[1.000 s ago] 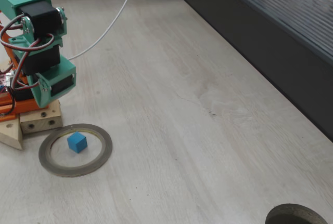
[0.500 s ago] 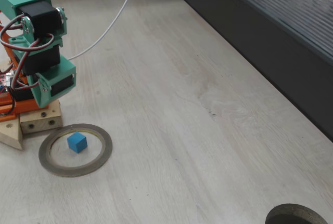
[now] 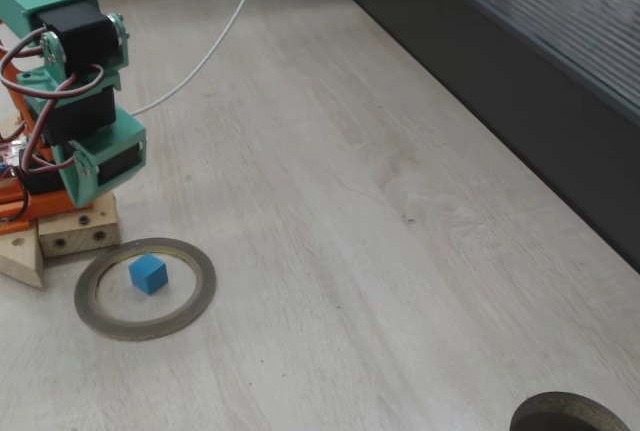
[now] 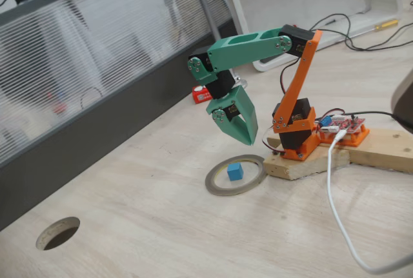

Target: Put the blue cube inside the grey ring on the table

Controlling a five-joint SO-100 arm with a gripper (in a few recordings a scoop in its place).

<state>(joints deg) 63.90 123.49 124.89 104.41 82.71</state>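
Green and orange plastic make up the arm [image 3: 75, 101] that we see at the left edge of one fixed view, standing on a pale wooden block [image 3: 62, 236]. Just in front of that block we find the grey ring [image 3: 200, 296] lying flat on the table [image 3: 380, 251], and the blue cube [image 3: 148, 274] sits inside its opening, resting on the table surface and touching no part of the rim. A white cable [image 3: 215, 36] runs across the table behind the arm. Further right we see a dark raised ledge [image 3: 520, 101] along the table's far side, and at the bottom right corner a round hole [image 3: 570, 416] cut in the tabletop.

In the other fixed view we again start at the left, where the same hole [image 4: 58, 233] shows near the lower corner, beside the dark ledge [image 4: 97, 136]. Toward the middle lies the ring [image 4: 216, 184] with the cube [image 4: 235, 171] inside it. Above and just behind the ring we see the gripper [image 4: 248, 137] hanging point-down, well clear of the cube, its two green fingers drawn together at the tips with nothing between them. To the right the orange upper arm rises from the wooden base [image 4: 335, 155], where a small red circuit board [image 4: 345, 125] lies, and a white cable [image 4: 339, 213] trails off toward the lower right.
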